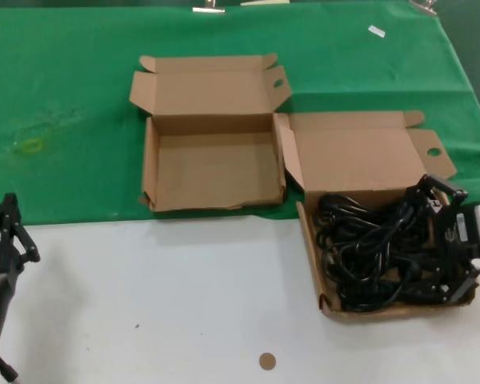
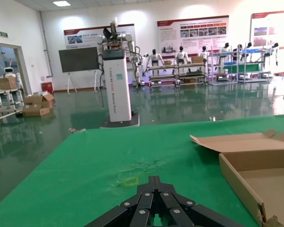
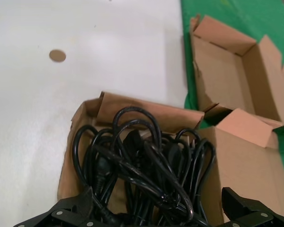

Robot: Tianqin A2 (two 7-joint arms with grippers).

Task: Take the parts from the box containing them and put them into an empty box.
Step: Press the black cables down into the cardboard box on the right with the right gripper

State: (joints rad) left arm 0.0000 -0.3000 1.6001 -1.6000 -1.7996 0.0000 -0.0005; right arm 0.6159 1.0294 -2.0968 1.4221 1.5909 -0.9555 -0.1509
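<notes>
Right gripper (image 1: 446,240), jaws apart, hangs over cords (image 1: 376,252) in their box (image 1: 330,302); left gripper (image 1: 6,232) parked, jaws together.

Two brown cardboard boxes stand open on the work surface: one empty box (image 1: 212,168) with a ragged front rim, and one box of cords (image 1: 330,300) with a straight front rim; each has one raised lid, so two lids in all. The black power cords (image 1: 380,256) lie tangled in a single heap; their exact number cannot be told, though several loops and at least two moulded plugs show in the right wrist view (image 3: 142,161). One small round brown disc (image 1: 267,362) lies on the white tabletop; one green cloth (image 1: 64,96) covers the far half; one small white tag (image 1: 376,31) rests on that cloth.
</notes>
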